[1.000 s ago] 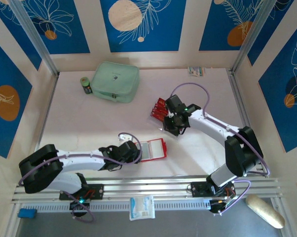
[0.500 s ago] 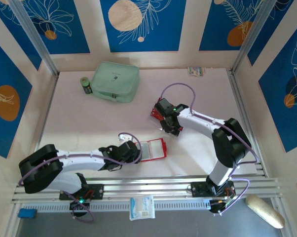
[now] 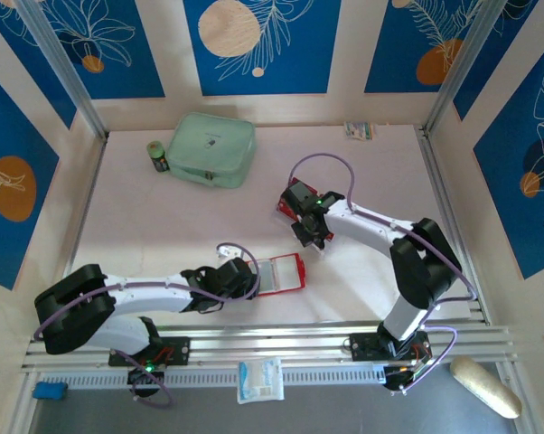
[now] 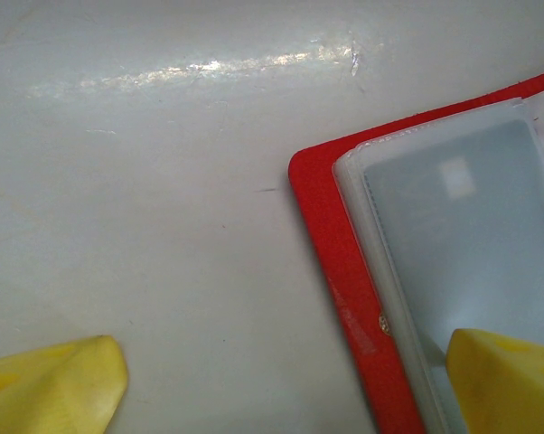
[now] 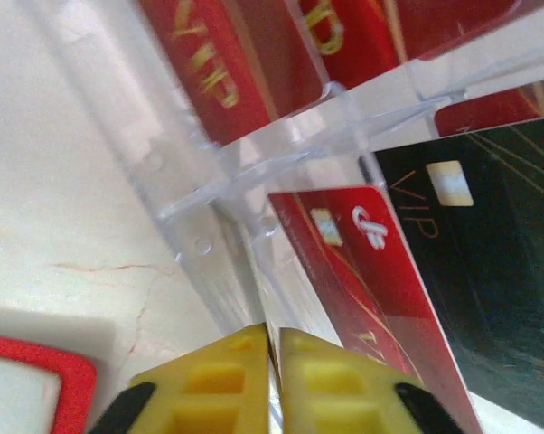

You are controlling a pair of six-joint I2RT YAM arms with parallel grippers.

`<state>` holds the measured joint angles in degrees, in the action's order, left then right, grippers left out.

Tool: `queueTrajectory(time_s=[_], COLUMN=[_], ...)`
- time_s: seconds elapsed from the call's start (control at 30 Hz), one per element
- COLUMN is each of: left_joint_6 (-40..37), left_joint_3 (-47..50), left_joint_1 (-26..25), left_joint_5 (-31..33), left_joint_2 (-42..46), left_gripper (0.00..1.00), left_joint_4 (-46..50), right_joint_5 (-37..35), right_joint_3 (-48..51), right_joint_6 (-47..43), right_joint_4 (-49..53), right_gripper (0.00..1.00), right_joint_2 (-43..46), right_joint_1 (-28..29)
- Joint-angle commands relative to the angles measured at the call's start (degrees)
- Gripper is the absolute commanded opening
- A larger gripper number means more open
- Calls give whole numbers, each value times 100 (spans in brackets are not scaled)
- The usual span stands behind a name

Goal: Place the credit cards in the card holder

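The card holder (image 3: 279,273) lies open near the front of the table, a red wallet with pale clear sleeves (image 4: 462,244). My left gripper (image 3: 240,276) stands open at its left edge (image 4: 281,362), one fingertip (image 4: 507,380) over the sleeve and the other on bare table. The credit cards (image 3: 295,201) stand in a clear compartment tray (image 5: 254,181); a red one (image 5: 362,271) and a black one (image 5: 489,262) lean closest. My right gripper (image 3: 310,231) is shut (image 5: 274,339) at the tray's near wall, beside the red card. Whether anything is pinched is not visible.
A mint-green zip case (image 3: 211,148) and a small dark-green cylinder (image 3: 157,155) sit at the back left. A small packet (image 3: 360,130) lies by the back wall. Panel walls and metal posts enclose the table on three sides.
My right gripper has stayed at the clear tray, and its jaws have come together. The left arm and the card holder have stayed put.
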<state>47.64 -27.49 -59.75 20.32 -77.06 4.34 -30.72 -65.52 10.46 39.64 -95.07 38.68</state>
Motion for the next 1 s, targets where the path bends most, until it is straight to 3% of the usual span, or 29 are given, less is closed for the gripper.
queueTrajectory(time_s=[0.0, 0.23, 0.4, 0.73, 0.97], left_joint_6=[61, 88, 113, 141, 158], left_joint_3=[147, 138, 87, 42, 63], left_joint_1=[39, 33, 34, 41, 38], left_joint_5=[-282, -272, -269, -253, -232], left_joint_2=[-174, -115, -108, -47, 68], left_gripper=[94, 95, 94, 94, 94], left_joint_4=[248, 390, 497, 743, 856], right_joint_5=[258, 505, 1078, 3249, 3841], right_joint_3=[39, -136, -22, 1823, 2696], right_joint_6=[-314, -325, 362, 2390, 3130], right_joint_4=[-166, -92, -220, -2306, -3479], right_gripper=[5, 0, 0, 0, 0], right_joint_2=[390, 938, 1378, 2102, 1943], right_joint_1=[42, 264, 352, 297, 329])
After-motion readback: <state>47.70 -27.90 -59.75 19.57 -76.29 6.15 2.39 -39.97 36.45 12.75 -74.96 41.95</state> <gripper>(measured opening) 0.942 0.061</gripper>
